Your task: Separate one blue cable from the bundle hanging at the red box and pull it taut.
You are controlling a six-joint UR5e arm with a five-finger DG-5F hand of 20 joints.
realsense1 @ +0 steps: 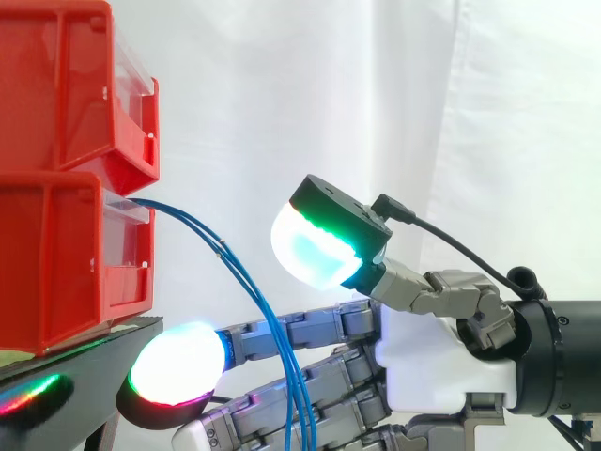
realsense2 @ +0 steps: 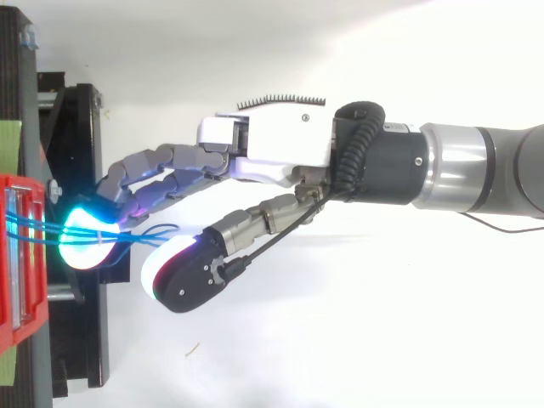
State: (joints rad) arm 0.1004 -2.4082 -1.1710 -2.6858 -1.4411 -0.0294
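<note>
Blue cables (realsense1: pixel 246 282) hang as a bundle from the slot at the front of the lower red box (realsense1: pixel 56 254) and cross the fingers (realsense1: pixel 310 331). Hand (realsense1: pixel 423 362) is spread: fingers straight, thumb (realsense1: pixel 324 240) lifted clear, nothing pinched yet. Prob. posed to comb one strand out. Fingertips sit near the stand (realsense1: pixel 94 362) edge. Open room for the taut pull lies away from the box.

In the side view the blue cables (realsense1: pixel 246 282) run off the lower edge, so their lower ends are cut off. Their upper ends vanish inside the lower red bin (realsense1: pixel 56 254), itself cut by the left edge. The robot hand (realsense1: pixel 432 366) loses its lowest fingers below the frame. From above, the cables stay visible across the glow of a fingertip (realsense2: pixel 85 248), but I cannot tell whether they touch.
</note>
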